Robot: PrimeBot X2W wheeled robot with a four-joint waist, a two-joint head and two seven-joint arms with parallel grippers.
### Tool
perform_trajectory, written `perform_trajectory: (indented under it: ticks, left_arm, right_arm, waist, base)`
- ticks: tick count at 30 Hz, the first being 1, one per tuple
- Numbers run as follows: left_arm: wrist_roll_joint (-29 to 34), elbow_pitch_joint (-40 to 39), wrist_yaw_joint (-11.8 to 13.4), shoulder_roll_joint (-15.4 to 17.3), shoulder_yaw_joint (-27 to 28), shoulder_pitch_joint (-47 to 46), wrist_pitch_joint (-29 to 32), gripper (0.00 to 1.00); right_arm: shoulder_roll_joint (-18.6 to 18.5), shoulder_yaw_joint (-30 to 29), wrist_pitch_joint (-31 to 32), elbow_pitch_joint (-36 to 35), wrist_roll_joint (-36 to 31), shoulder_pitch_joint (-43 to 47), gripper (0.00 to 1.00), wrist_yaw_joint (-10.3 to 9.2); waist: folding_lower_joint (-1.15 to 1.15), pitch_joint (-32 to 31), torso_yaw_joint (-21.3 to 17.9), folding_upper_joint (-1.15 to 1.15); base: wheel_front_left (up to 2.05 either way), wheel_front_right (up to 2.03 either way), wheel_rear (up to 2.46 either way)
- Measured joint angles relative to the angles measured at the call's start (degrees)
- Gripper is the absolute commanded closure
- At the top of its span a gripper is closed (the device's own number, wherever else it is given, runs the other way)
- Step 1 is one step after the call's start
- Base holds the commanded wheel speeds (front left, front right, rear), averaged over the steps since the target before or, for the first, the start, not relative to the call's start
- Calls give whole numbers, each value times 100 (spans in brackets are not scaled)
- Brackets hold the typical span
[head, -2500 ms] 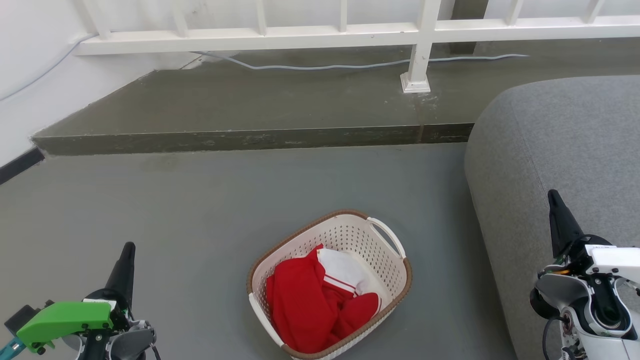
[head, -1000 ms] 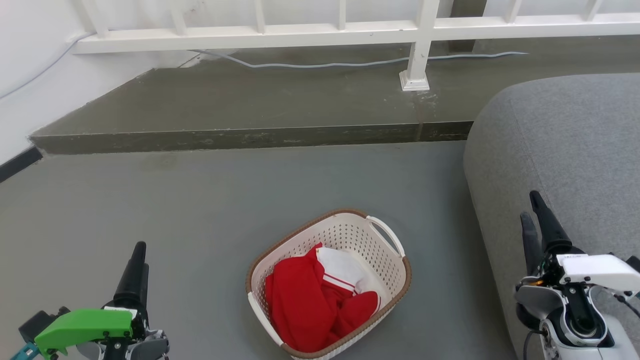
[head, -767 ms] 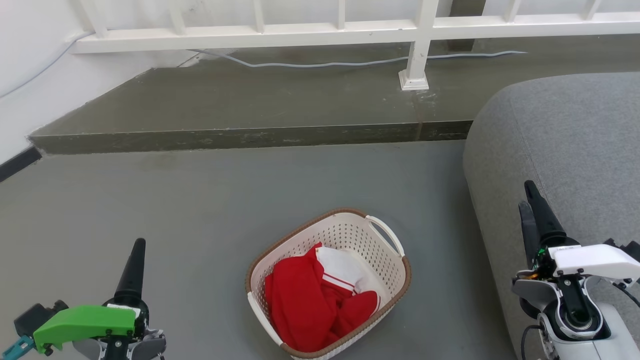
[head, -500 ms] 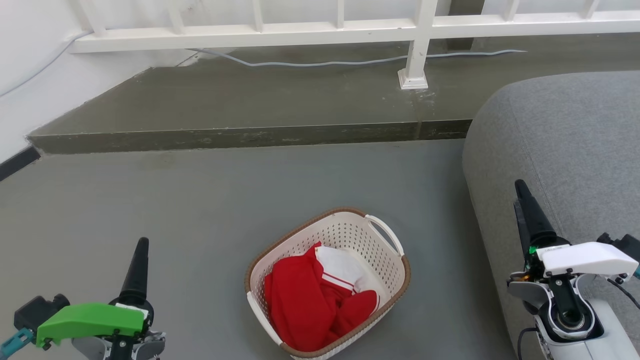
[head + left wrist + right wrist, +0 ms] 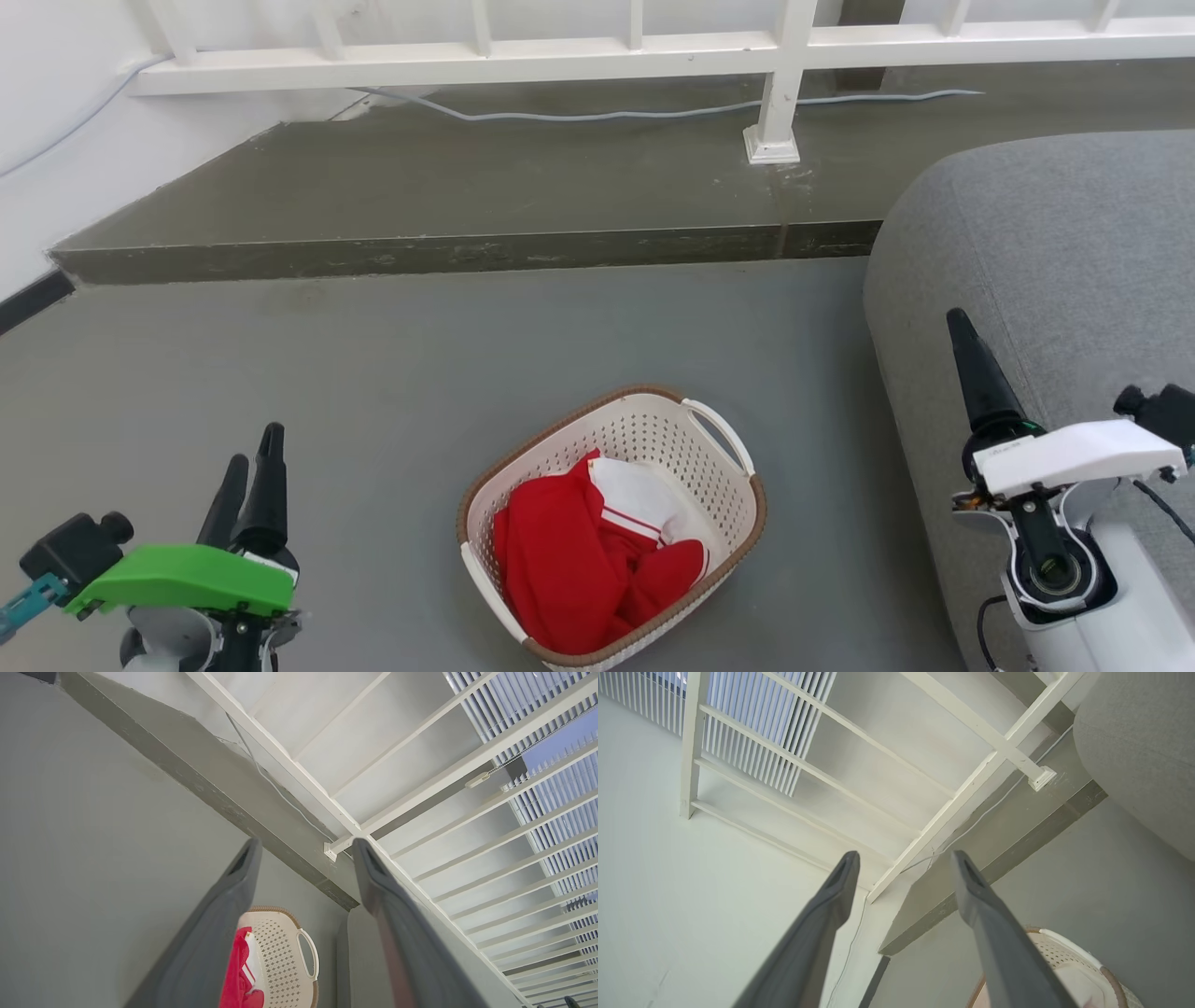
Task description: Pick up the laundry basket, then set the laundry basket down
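Okay, nearest me I've got the left pincer (image 5: 252, 448) spread and empty, the right pincer (image 5: 905, 857) likewise. Between them, slightly farther, the laundry basket (image 5: 653, 437) sits on the floor (image 5: 373, 392), red garment (image 5: 560, 569) inside; sofa (image 5: 1055, 261) right, railing (image 5: 560, 61) far.

A grey sofa (image 5: 1046, 243) sits on the right; far off, a white railing (image 5: 467, 65) stands on a raised step (image 5: 467, 187), a grey cable (image 5: 560, 118) beside it.

— What sort of place?
— A home, most likely a living room.
— Shown by what?
— Grey sofa (image 5: 1046, 243), laundry basket (image 5: 672, 448) of red clothes (image 5: 560, 569) on a plain grey floor (image 5: 373, 392), white railing (image 5: 560, 63) along a raised step (image 5: 467, 177), slatted window blinds (image 5: 486, 695) behind.
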Motion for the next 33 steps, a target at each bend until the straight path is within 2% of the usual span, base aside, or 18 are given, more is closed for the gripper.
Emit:
perform_trajectory:
  ticks: [9,33]
  left_arm:
    - [816,-93,96,-13,-130,-75,-149,0]
    - [2719,-337,124,-140,-266,-83,-650,0]
  right_arm:
    - [-24,200,-157,-5,-1001,-96,0,-207]
    - [9,528,-656,-129,-3015,-218,0,-423]
  waist:
    - [0,10,-4,0]
    - [0,19,-17,0]
  base:
    - [0,0,0]
    - [0,0,0]
